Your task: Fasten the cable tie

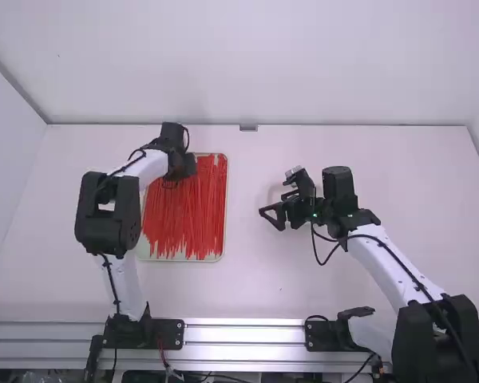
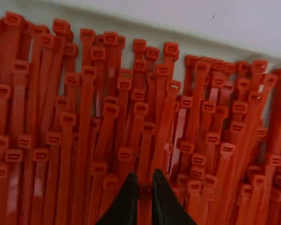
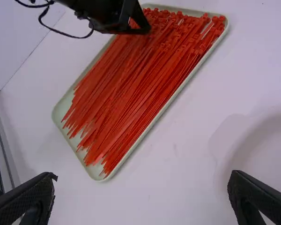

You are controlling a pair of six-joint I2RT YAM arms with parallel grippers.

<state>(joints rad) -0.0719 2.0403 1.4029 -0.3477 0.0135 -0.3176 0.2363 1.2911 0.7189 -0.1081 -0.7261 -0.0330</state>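
The left pincer (image 2: 141, 177) is drawn narrow, its two black fingers close together with the strap of one red tie (image 2: 141, 197) between them. It is low over the far end of the heap of ties (image 2: 84, 117), where the square heads lie crowded side by side. In the high view the left pincer (image 1: 180, 170) points down at that far end of the tray (image 1: 176, 259), and the white left arm bends back over the tray's left side. The ties (image 1: 188, 211) lie lengthwise along the tray, heads toward the far edge and thin tails fanning toward the near edge. The tray is pale and rectangular and sits flat on the white tabletop (image 1: 343, 159), left of the middle.

The right pincer (image 1: 271, 217) stands wide, its fingers well apart and nothing between them. It is above bare tabletop to the right of the tray, apart from it, and faces toward it. Its own camera looks past the spread fingers (image 3: 25, 194) across the tabletop (image 3: 201, 140) to the tray (image 3: 61, 110), the ties (image 3: 136, 89), and the left pincer (image 3: 136, 26) at the far end.
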